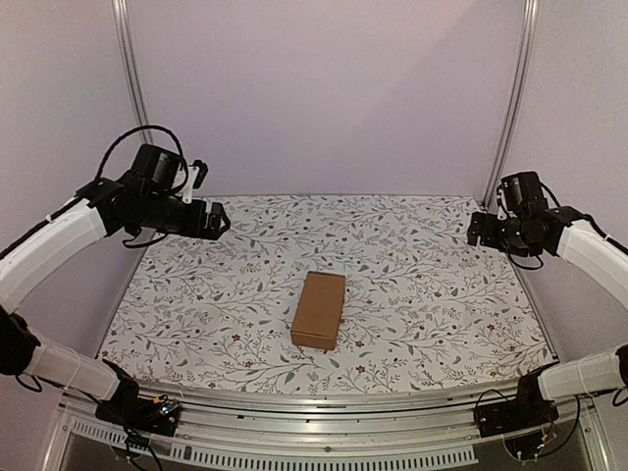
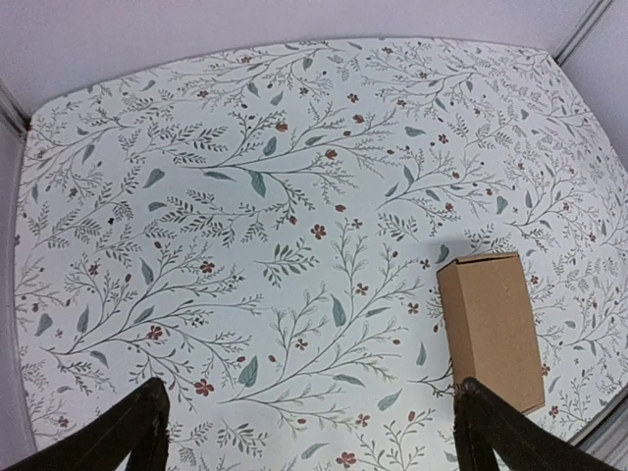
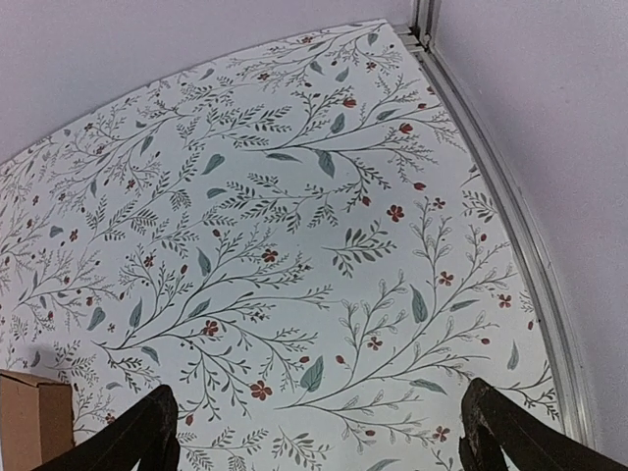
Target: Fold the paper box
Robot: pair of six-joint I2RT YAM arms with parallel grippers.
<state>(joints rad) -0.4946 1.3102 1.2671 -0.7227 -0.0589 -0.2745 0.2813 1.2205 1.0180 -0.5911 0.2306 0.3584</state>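
Note:
The paper box is a closed brown carton lying flat near the middle of the floral table, long side pointing away from me. It also shows in the left wrist view as the paper box at lower right, and a corner of the paper box sits at the right wrist view's lower left. My left gripper hovers high at the back left, well away from the carton, open and empty. My right gripper hangs at the back right, also open with nothing between its fingers.
A floral-patterned cloth covers the table. Aluminium posts rise at both back corners in front of plain walls. A metal rail runs along the near edge, and a frame edge borders the right side.

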